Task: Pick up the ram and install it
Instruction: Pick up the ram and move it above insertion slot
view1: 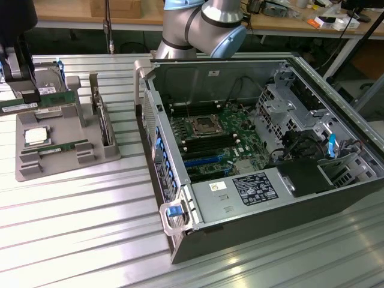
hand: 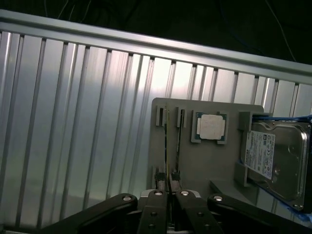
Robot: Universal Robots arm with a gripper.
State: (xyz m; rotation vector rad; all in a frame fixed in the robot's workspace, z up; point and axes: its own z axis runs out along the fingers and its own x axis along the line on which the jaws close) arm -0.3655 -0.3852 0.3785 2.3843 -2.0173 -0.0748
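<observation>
In the exterior view your gripper hangs over the back of the grey tray with the ram at its tip. Draw it straight up and level, since the arm's dark body hides whether the stick has cleared the tray's slots. In the wrist view the fingers are clamped on the ram, edge-on over the tray beside a second stick, so its chips and label cannot be seen.
</observation>
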